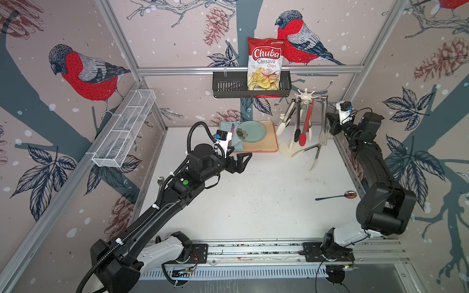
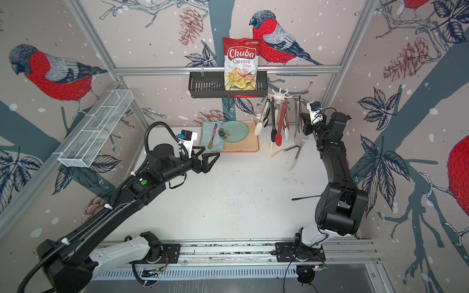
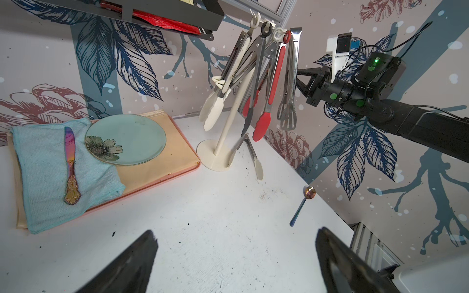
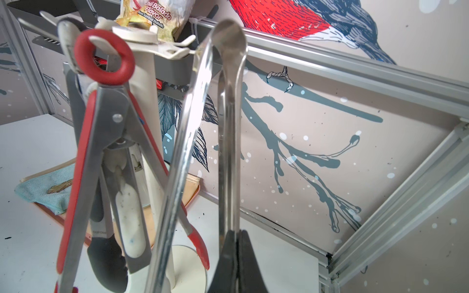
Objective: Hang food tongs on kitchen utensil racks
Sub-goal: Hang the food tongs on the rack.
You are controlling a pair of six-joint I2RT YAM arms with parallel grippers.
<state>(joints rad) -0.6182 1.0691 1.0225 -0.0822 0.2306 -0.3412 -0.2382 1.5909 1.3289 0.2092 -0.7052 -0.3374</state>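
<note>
- The rack (image 1: 306,96) stands on the white table (image 1: 253,197), right of centre in the upper half of both top views. Its round base is just beside the tray (image 1: 270,147).
- Hanging from the rack's crown of hooks: white-tipped tongs (image 1: 282,124), black-tipped tongs (image 1: 296,130) and red-tipped tongs (image 1: 303,134), tips down and crowded together.
- The steel tongs (image 1: 323,119) hang upright at the right side of the crown.
- In the right wrist view their bent top end is just beside one hook arm. I cannot tell whether it rests on the hook.
- The right gripper (image 4: 237,237) is clamped tight on one arm of the steel tongs, about halfway down that arm. The other arm hangs free.
- The loose tongs (image 1: 315,157) lie on the table below the rack, spread in a V, with one pale tip touching the rack's base.
- The left gripper (image 1: 245,163) is spread wide and holds nothing. It sits near the centre of the top views, above bare table and just below the tray's near edge.
- On the tray: a blue cloth (image 2: 206,132) with a knife (image 2: 212,135) lying on it, and a green plate (image 2: 233,131) beside them.
- A spoon (image 1: 337,195) lies at the table's right edge, well apart from the rack.
- A chip bag (image 1: 265,63) stands in the black basket (image 1: 223,86) on the back wall, top centre.
</note>
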